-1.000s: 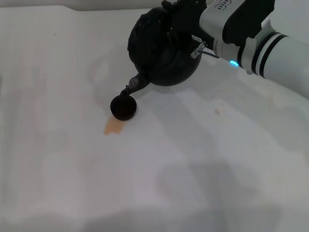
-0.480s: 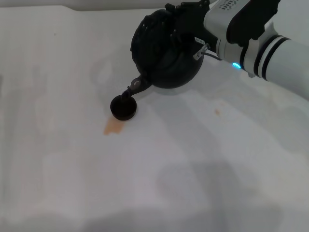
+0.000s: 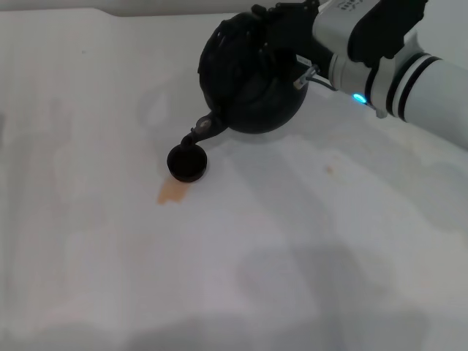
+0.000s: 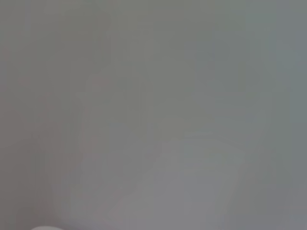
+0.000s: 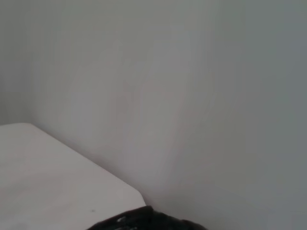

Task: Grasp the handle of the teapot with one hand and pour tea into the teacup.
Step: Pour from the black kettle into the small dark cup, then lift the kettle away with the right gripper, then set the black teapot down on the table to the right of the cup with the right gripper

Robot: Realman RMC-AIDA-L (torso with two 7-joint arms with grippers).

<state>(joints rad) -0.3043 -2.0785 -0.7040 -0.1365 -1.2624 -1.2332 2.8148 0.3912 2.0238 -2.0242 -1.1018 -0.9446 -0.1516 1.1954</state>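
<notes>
- I have the right hand (image 3: 281, 33) at the far right of the bench (image 3: 307, 241), pinching the handle (image 3: 272, 22) at the top of the pot (image 3: 248, 77).
- The pot hangs tipped toward the left, its spout (image 3: 203, 131) angled down and ending right above the far rim of the cup (image 3: 186, 162).
- The cup sits on the bench, left of centre; just on its near side lies a small orange-brown stain of tea (image 3: 170, 192).
- I cannot see any stream between spout and cup, nor how full the cup is.
- My judgement: I am in the pour itself. To do it well I should add tilt slowly and keep the spout tip over the cup's middle, not its rim, since the cup is tiny and the stain suggests spills come easily.
- I'd hold the grip firm so the heavy pot cannot swing.
- The left hand is out of view; its wrist camera shows only blank grey.
</notes>
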